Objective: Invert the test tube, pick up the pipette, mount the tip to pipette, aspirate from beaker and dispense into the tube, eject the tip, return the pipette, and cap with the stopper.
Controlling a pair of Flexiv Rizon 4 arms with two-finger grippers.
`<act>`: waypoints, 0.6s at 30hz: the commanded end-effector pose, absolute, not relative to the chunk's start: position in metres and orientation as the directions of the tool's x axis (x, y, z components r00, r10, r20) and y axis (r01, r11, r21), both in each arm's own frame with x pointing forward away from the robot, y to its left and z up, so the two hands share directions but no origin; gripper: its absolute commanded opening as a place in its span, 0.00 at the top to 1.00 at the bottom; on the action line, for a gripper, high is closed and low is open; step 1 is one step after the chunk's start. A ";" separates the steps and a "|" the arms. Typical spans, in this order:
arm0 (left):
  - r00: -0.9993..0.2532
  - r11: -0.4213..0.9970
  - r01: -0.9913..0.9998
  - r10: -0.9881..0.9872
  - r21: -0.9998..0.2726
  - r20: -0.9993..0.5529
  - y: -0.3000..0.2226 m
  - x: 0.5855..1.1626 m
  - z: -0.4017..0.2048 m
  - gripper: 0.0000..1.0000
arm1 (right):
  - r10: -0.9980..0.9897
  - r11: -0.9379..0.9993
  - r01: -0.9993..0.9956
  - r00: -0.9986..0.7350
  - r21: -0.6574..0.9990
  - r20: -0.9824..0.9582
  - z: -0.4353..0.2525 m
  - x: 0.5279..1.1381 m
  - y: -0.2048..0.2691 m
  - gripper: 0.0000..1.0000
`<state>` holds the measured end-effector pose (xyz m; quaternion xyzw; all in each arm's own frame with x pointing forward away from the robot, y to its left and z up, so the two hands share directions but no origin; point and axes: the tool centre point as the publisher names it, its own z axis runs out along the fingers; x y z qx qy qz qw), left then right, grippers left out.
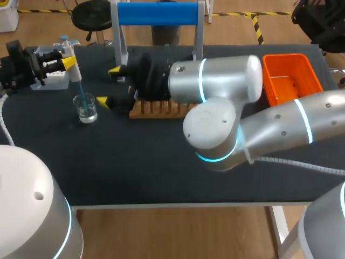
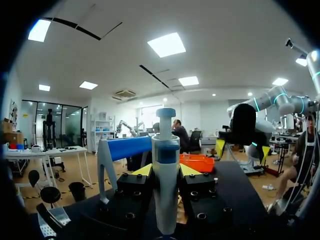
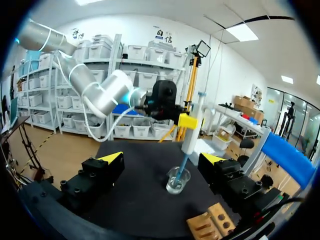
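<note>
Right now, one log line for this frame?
step: aspirate | left gripper: shut on pipette | tip: in beaker | right gripper: open, empty, beside beaker, by rack

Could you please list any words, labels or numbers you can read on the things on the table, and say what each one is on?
None can be read.
The pipette, beaker, wooden rack and orange bin show no legible print; any marks on the pipette are too small to tell.
</note>
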<state>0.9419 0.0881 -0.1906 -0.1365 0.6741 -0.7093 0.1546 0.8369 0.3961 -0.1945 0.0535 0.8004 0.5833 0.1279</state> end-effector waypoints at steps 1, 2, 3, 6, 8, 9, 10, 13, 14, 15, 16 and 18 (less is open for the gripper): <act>-0.915 -0.043 0.035 -0.403 -0.998 -0.015 0.088 0.942 -0.190 1.00 | -0.037 0.315 -0.076 -0.997 0.946 -0.068 -0.155 0.834 0.359 0.00; -0.915 -0.043 0.035 -0.403 -0.998 -0.015 0.088 0.942 -0.190 1.00 | -0.053 0.308 -0.082 -0.996 0.948 -0.069 -0.150 0.835 0.359 0.00; -0.915 -0.043 0.035 -0.403 -0.998 -0.015 0.088 0.942 -0.190 1.00 | -0.065 0.303 -0.087 -0.995 0.949 -0.070 -0.146 0.836 0.359 0.00; -0.915 -0.043 0.035 -0.403 -0.998 -0.015 0.088 0.942 -0.190 1.00 | -0.106 0.293 -0.094 -0.992 0.952 -0.066 -0.133 0.838 0.359 0.00; -0.915 -0.043 0.035 -0.403 -0.998 -0.015 0.088 0.942 -0.190 1.00 | -0.130 0.291 -0.100 -0.989 0.951 -0.064 -0.127 0.840 0.360 0.00; -0.915 -0.043 0.035 -0.403 -0.998 -0.015 0.088 0.942 -0.190 1.00 | -0.149 0.280 -0.095 -0.987 0.955 -0.054 -0.123 0.841 0.361 0.00; -0.915 -0.043 0.035 -0.403 -0.998 -0.015 0.088 0.942 -0.190 1.00 | -0.158 0.273 -0.091 -0.986 0.958 -0.049 -0.121 0.842 0.361 0.00; -0.915 -0.043 0.035 -0.403 -0.998 -0.015 0.088 0.942 -0.190 1.00 | -0.203 0.266 -0.097 -0.978 0.959 -0.042 -0.113 0.845 0.366 0.00; -0.915 -0.043 0.035 -0.403 -0.998 -0.015 0.088 0.942 -0.190 1.00 | -0.214 0.266 -0.100 -0.976 0.959 -0.042 -0.110 0.846 0.368 0.00; -0.915 -0.043 0.035 -0.403 -0.998 -0.015 0.088 0.942 -0.190 1.00 | -0.228 0.266 -0.106 -0.973 0.958 -0.044 -0.107 0.847 0.370 0.00; -0.915 -0.043 0.035 -0.403 -0.998 -0.015 0.088 0.942 -0.190 1.00 | -0.244 0.261 -0.110 -0.969 0.959 -0.044 -0.105 0.848 0.372 0.00; -0.915 -0.043 0.035 -0.403 -0.998 -0.015 0.088 0.942 -0.190 1.00 | -0.265 0.249 -0.105 -0.964 0.963 -0.037 -0.100 0.850 0.376 0.00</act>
